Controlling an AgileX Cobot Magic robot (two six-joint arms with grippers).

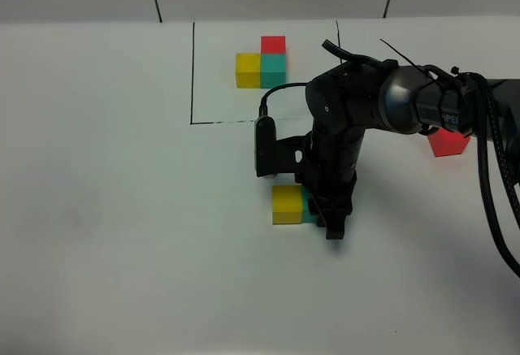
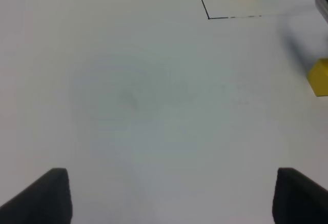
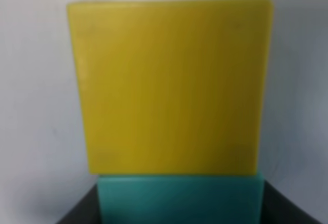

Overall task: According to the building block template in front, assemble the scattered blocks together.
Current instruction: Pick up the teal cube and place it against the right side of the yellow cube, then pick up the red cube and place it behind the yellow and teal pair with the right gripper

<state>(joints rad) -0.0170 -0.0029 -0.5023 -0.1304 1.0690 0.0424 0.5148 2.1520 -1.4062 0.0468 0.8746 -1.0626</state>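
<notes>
Your left gripper (image 2: 171, 174) does not appear in the high view. Its own camera shows the two dark fingers (image 2: 51, 196) spread wide over bare white table (image 1: 97, 209), gripping nothing.

Farther right, at the far side of the table, a thin black line (image 1: 193, 71) frames the template (image 1: 262, 64). In it, yellow and teal sit side by side, and red touches the far face of the teal. Nothing covers these three.

Nearer you and just outside the frame is the loose yellow cube (image 1: 287, 205). The teal cube (image 1: 308, 208) is pressed against its right face. From the high camera you see only a sliver of the teal, because the right gripper (image 1: 331, 223) stands over it, pointing down. In the right wrist view, dark fingers (image 3: 82, 215) hug both sides of the teal, so that gripper is clenched on it, with the yellow flush beyond.

The right arm (image 1: 382, 99) reaches in from the right and crosses the frame's right line. A black cable (image 1: 280, 91) loops to the camera box (image 1: 266, 148) on its wrist. White lettering on the arm's sleeve (image 1: 445, 115) is too small for you to read.

The red cube (image 1: 449, 142) sits alone on the right, well apart from the pair, with its upper left part hidden behind the arm.
</notes>
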